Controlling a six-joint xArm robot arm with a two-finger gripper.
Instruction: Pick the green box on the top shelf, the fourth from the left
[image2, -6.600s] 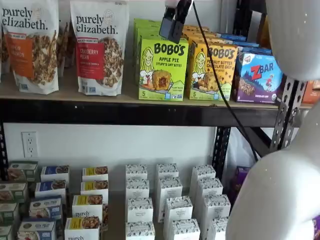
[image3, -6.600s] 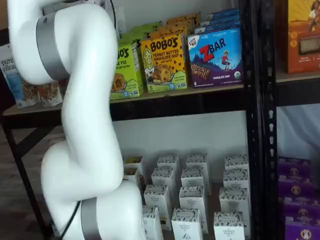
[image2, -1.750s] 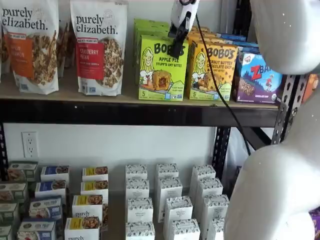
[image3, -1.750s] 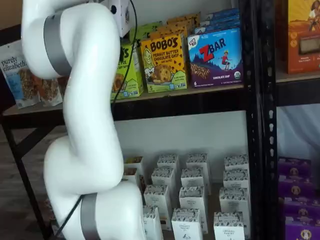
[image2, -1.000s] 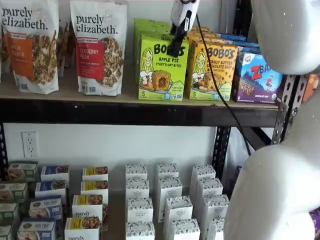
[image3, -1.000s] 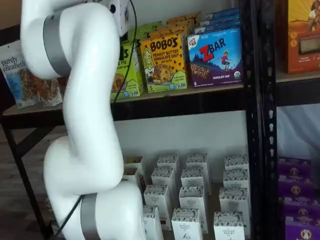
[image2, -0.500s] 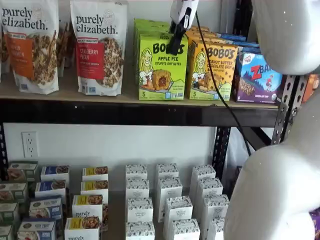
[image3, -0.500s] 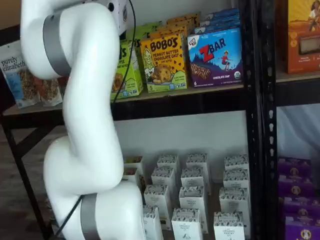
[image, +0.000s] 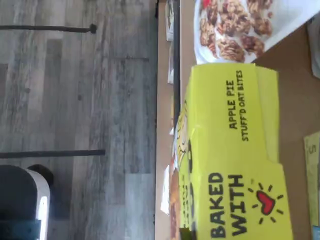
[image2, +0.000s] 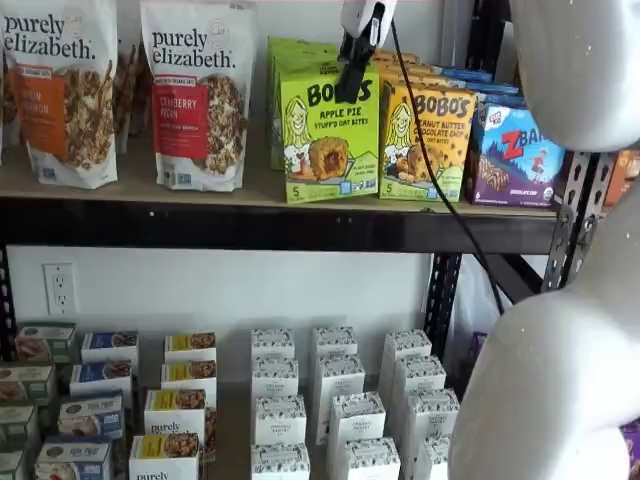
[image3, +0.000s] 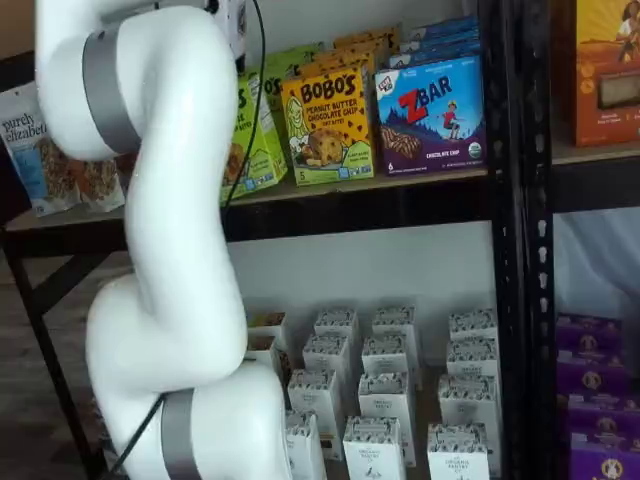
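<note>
The green box (image2: 325, 135) reads "BOBO'S Apple Pie Stuff'd Oat Bites". It stands at the front of the top shelf (image2: 250, 225), tilted, with its lower edge slanting on the board. My gripper (image2: 347, 88) hangs from above, its black fingers closed on the box's top right part. In a shelf view the box (image3: 256, 140) leans behind my white arm, which hides the fingers. The wrist view shows the box's top face (image: 235, 150) close up, over the tan board (image: 295, 100).
A yellow-orange Bobo's carton (image2: 425, 140) and a blue ZBar carton (image2: 515, 155) stand right of the green box. Granola bags (image2: 200, 95) stand left of it. More green cartons (image2: 300, 50) sit behind. My white arm (image2: 560, 350) fills the right. Small white boxes (image2: 335, 400) fill the lower level.
The green box has tipped out of its row and come forward and slightly up with my gripper. The neighbouring cartons have not moved.
</note>
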